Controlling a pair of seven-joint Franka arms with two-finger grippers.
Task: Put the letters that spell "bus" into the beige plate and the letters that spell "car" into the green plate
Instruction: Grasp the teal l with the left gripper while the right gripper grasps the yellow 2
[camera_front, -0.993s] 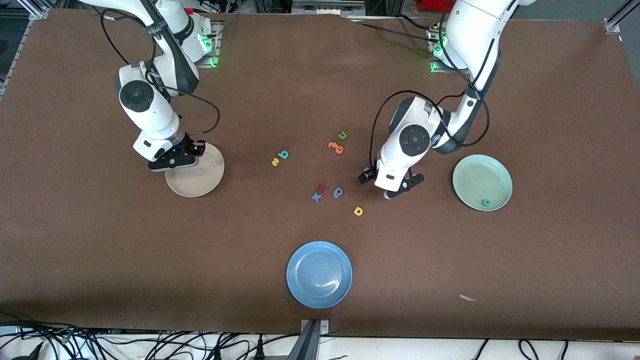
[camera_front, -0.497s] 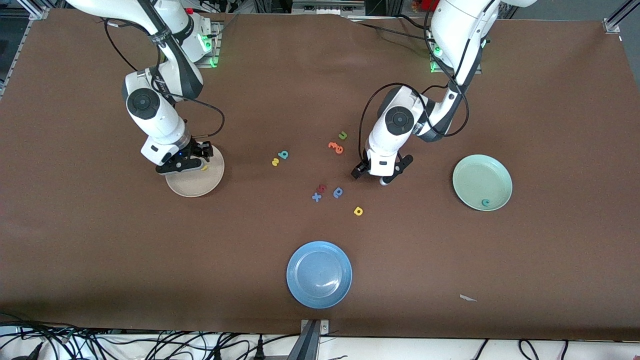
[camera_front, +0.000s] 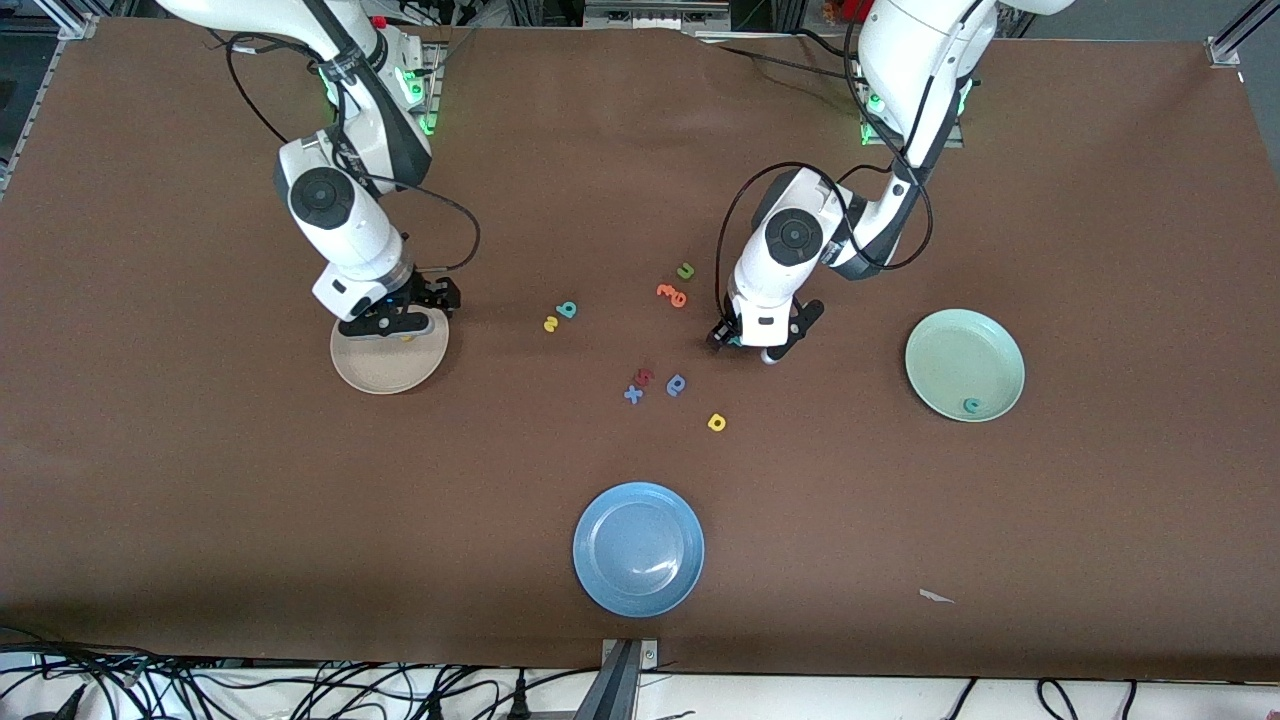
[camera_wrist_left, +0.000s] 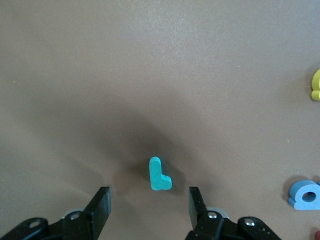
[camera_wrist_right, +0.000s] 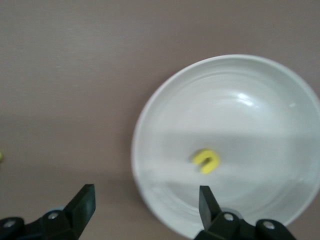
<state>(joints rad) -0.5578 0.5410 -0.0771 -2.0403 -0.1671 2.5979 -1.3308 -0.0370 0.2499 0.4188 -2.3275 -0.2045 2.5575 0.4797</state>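
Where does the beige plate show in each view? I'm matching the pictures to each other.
Front view: the beige plate lies toward the right arm's end of the table, partly under the right gripper.
Right wrist view: the plate fills much of the picture.
Left wrist view: not in it.
Shared landmark: the yellow "u" lying in the plate, a yellow speck in the front view.

Both Franka arms reach down from their bases toward the table, wrists bent so the grippers point at the surface. The left gripper (camera_wrist_left: 148, 205) hangs low with its two black fingers (camera_wrist_left: 100, 202) spread apart, a teal letter between them; the right gripper (camera_wrist_right: 145, 207) hovers with its jaws parted wide and empty
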